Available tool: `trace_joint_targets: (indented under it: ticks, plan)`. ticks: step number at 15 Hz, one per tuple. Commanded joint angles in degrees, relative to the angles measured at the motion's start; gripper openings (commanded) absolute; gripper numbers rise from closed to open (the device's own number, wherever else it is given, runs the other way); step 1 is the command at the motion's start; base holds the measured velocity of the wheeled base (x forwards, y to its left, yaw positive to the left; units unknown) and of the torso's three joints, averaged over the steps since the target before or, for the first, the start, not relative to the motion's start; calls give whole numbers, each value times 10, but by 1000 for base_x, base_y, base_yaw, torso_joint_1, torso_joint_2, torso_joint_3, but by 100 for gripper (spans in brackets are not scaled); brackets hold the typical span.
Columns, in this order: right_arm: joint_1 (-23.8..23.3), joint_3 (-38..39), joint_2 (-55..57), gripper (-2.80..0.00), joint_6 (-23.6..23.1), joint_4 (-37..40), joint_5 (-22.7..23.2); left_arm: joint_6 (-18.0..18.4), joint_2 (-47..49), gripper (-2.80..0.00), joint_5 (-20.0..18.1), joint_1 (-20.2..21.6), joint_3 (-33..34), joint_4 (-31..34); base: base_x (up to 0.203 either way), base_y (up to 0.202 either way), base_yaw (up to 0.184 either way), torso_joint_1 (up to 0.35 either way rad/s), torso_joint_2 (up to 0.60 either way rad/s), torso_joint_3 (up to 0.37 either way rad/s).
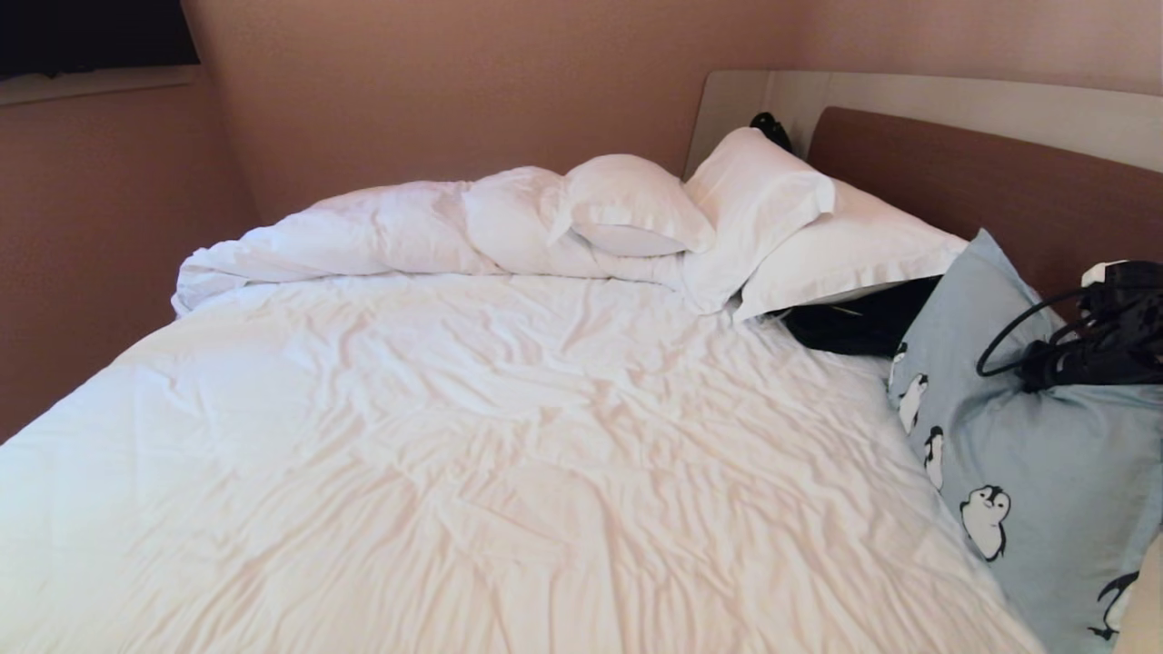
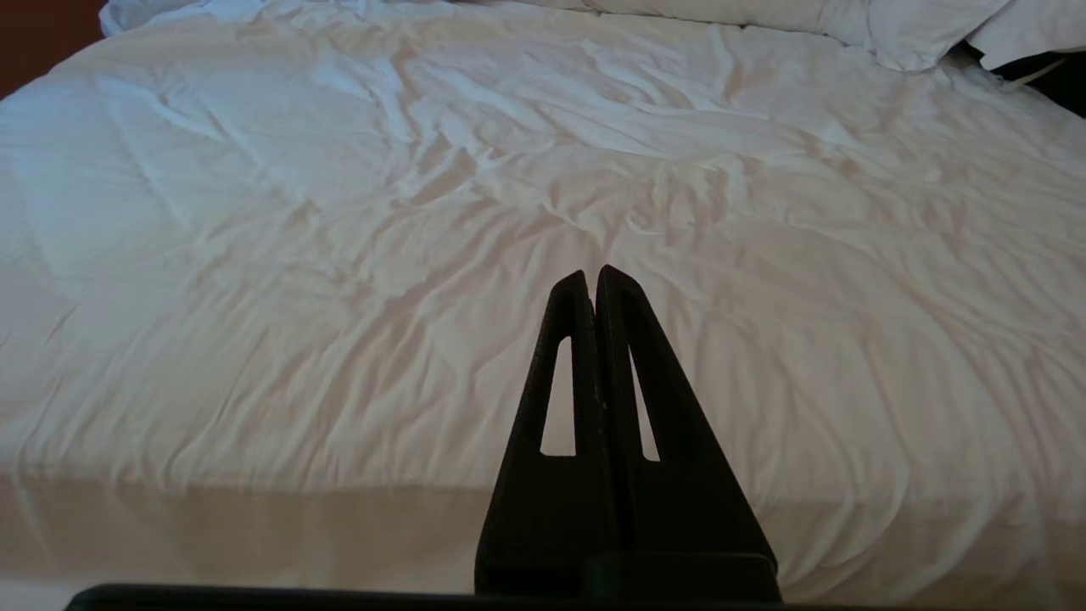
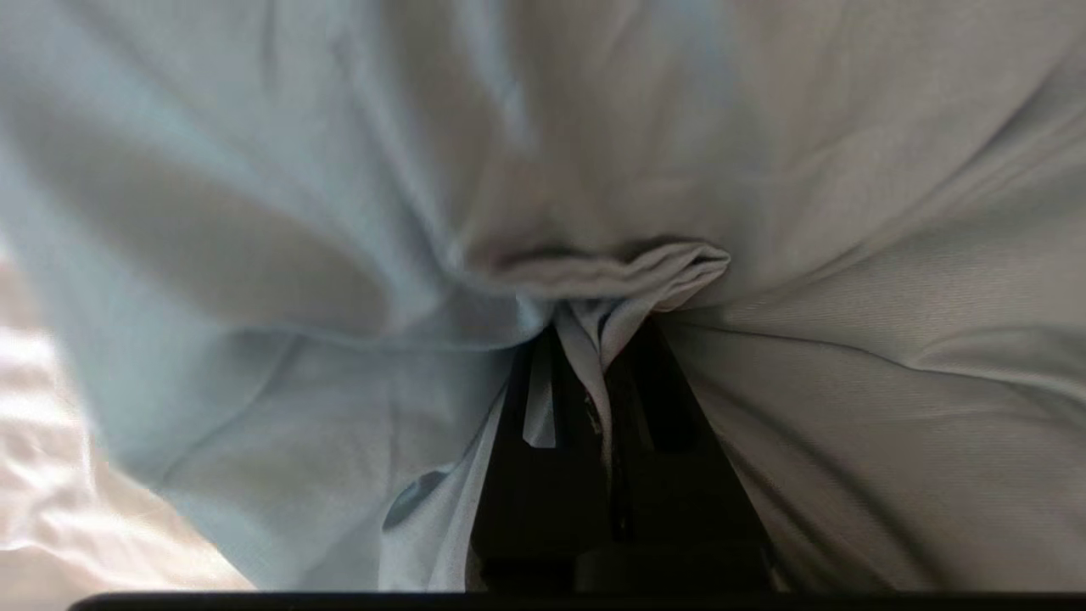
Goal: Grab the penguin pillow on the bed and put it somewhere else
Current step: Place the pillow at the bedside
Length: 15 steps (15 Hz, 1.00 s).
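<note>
Head view: light-blue penguin pillow [image 1: 1027,454] tilted, penguins along edge

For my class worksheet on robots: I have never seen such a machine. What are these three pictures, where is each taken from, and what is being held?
It is a two-armed robot at a bed. The wide picture comes from its head camera; the other two look out from behind each wrist's fingers. The left gripper is shut, holding nothing, over the white sheet. The right gripper is shut on a fold of the blue penguin pillow, at the bed's right edge. White pillows, a bunched duvet and a black bundle lie near the headboard.
</note>
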Motion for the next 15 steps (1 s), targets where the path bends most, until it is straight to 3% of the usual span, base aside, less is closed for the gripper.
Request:
trace_joint_targets:
  ticks: [1,2,15]
  plan:
    - [0,-2,11,-280,8,10,2,0,1,-280,0,0,2,0,0,0,0,0,0,0]
    - [0,-2,12,0,5,4,-2,0,0,-280,0,0,2,0,0,0,0,0,0,0]
    - [3,20,-104,0,4,2,-20,0,1,-280,0,0,2,0,0,0,0,0,0,0]
